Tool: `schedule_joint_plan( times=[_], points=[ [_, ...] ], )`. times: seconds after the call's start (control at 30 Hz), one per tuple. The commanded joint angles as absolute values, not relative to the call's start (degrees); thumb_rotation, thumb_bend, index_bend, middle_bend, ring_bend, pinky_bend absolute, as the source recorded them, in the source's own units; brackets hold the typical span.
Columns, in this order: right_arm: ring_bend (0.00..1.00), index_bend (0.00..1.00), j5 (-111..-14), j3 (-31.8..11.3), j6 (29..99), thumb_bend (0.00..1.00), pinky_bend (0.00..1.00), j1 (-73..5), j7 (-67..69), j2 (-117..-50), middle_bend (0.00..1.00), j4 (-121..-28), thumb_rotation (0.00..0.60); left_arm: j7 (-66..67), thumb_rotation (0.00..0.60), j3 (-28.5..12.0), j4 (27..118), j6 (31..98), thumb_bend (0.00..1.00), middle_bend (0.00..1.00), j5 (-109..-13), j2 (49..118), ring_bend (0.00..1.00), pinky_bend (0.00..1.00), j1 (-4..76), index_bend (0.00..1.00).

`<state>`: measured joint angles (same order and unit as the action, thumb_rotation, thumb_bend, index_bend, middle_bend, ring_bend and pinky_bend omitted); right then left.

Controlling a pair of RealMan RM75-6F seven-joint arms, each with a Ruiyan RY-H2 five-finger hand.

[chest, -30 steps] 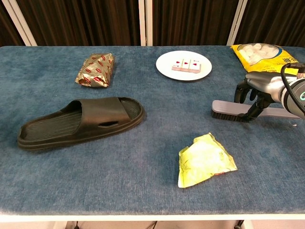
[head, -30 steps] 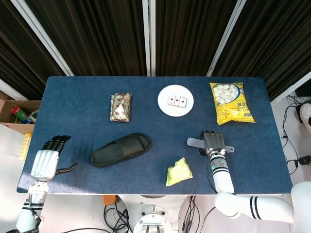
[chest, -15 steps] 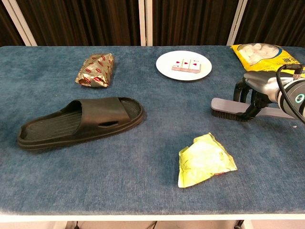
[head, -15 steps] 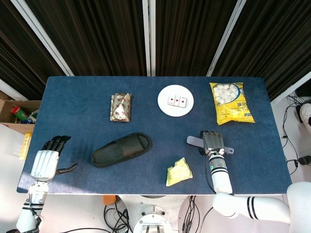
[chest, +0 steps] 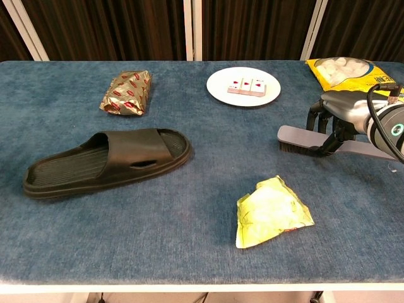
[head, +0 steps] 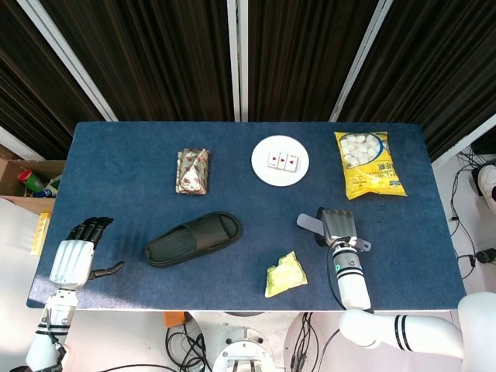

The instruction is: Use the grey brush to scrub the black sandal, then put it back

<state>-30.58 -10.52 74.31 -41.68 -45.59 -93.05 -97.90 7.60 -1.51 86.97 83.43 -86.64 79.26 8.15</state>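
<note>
— Where was the grey brush [chest: 302, 139] when you looked?

— On the right side of the counter [head: 116, 170], in the right hand [chest: 341, 117]. The fingers [chest: 319, 120] were curled down over the handle from above, with the bristle head sticking out to the left of the hand. From the chest view the head looked just clear of the cloth, though I couldn't say for certain it was off.

— And the black sandal [chest: 104, 161]?

— Well apart from it, lying to the left of the middle, toe end toward the right and its open foot-bed facing up. Nothing was touching it.

— So which step was that?

— I'd call it the pick-up: brush taken, scrubbing not yet begun.

— What about the left hand [head: 76, 254]?

— It hung at the near left corner of the counter, fingers apart, holding nothing.

— What did the next move need?

— By my reckoning, a carry leftward with the bristles facing down, passing on the far side of the crumpled yellow wrapper [chest: 270, 211] that lay near the front edge, then lowering onto the sandal's foot-bed. The sandal sat loose, so a hard stroke could have pushed it along the counter; the idle hand might have steadied it.
</note>
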Motion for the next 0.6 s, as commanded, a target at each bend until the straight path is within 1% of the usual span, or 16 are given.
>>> schedule_joint_plan(
  times=[0.03,0.2,0.27,0.6],
  points=[
    [0.56,0.77,-32.09,-10.72,74.11,0.69,0.74,-41.21,-44.32,-92.37,0.57,-98.6,0.6,7.66,0.454,-1.52,87.06,83.46,0.09,0.17,-86.66,79.2,0.15,0.25,8.14,0.17],
    [0.58,0.79,-36.64,-11.04,74.0,0.72,0.76,-40.19,-41.17,-89.96,0.59,-101.68,0.6,7.82,0.457,-1.55,87.18,83.32,0.09,0.17,-86.66,79.21,0.15,0.25,8.24,0.17],
    [0.58,0.8,-38.62,-11.24,73.32,0.71,0.76,-39.91,-39.47,-88.97,0.6,-102.94,0.6,7.86,0.457,-1.58,87.19,83.25,0.09,0.17,-86.67,79.26,0.15,0.25,8.31,0.17],
    [0.61,0.84,-49.49,-12.16,66.61,0.7,0.79,-41.31,-32.12,-85.94,0.62,-105.45,0.6,8.06,0.472,-1.09,87.91,82.8,0.09,0.17,-87.51,78.99,0.15,0.25,8.67,0.17]
  ],
)
